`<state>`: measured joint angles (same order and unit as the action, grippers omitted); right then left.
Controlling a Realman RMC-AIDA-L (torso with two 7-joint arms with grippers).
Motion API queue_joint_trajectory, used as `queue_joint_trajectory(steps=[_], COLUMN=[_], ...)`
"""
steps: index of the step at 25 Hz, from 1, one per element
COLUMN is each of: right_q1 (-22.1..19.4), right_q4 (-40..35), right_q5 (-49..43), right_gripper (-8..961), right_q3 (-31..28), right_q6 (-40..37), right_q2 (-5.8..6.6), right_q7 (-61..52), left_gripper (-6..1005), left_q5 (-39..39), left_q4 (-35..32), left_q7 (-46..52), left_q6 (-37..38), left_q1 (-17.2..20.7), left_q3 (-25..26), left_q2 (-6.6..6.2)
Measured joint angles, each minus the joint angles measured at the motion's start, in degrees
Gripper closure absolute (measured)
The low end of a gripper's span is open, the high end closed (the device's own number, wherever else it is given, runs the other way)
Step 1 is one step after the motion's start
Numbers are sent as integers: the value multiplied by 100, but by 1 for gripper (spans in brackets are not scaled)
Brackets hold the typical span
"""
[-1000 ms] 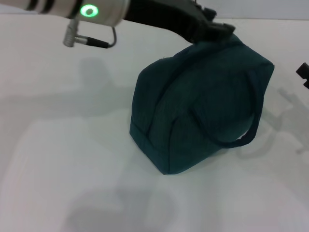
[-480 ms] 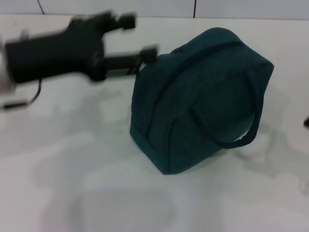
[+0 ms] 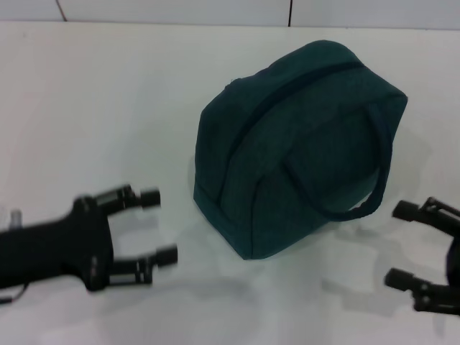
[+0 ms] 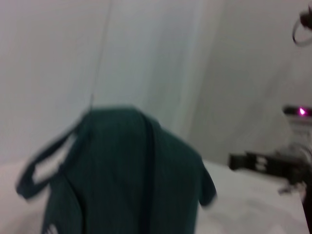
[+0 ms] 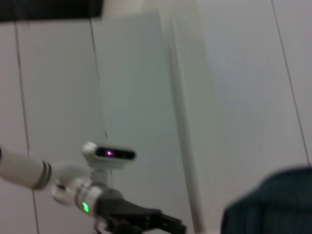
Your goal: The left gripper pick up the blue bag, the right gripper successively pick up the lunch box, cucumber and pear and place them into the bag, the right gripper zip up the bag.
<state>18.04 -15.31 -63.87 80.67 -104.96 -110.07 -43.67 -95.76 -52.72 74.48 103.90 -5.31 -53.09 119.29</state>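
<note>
Now blue bag (image 3: pixel 287 144) zipped, upright; left hand (image 3: pixel 154 226), right hand (image 3: pixel 406 246) released.

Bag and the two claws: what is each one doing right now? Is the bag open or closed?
Bag: closed, standing on the table, nothing gripping it, one handle hanging down its side.
Left gripper: open, empty, low beside the bag, apart from it.
Right gripper: open, empty, on the bag's other side, not touching it.

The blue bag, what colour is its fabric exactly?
Dark teal-blue, clearest in the head view.
</note>
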Motion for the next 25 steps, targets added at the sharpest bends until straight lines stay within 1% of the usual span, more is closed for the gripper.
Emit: queue_joint_trajectory(steps=[2, 6, 9, 14, 17, 20, 22, 25], right_q1=[-5, -36, -51, -63, -69, -56, -50, -36], right_q4=[17, 28, 29, 28, 30, 30, 30, 29], right_q5=[-139, -463, -607, -626, -628, -630, -620, -588], right_gripper=[81, 81, 81, 81, 81, 81, 81, 81], right_q3=[11, 21, 20, 27, 31, 55, 74, 105], right_q6=[269, 769, 1055, 1103, 1091, 1081, 1079, 1074], right_q2=[-64, -195, -293, -415, -485, -523, -527, -530], right_q7=[67, 228, 269, 272, 291, 336, 337, 339], left_gripper=[112, 113, 113, 113, 113, 113, 113, 113], left_q5=[-364, -582, -779, -752, -776, -815, -815, -817], left_q4=[300, 646, 786, 845, 849, 852, 852, 848], left_q7=[-494, -953, -1293, -1425, -1551, -1713, -1768, -1777], left_q6=[12, 14, 4, 60, 189, 409, 573, 679], left_q1=[4, -12, -13, 4, 45, 98, 132, 188], left_q3=[14, 17, 20, 37, 250, 607, 792, 949], left_q2=[8, 6, 8, 1, -15, -33, -60, -95])
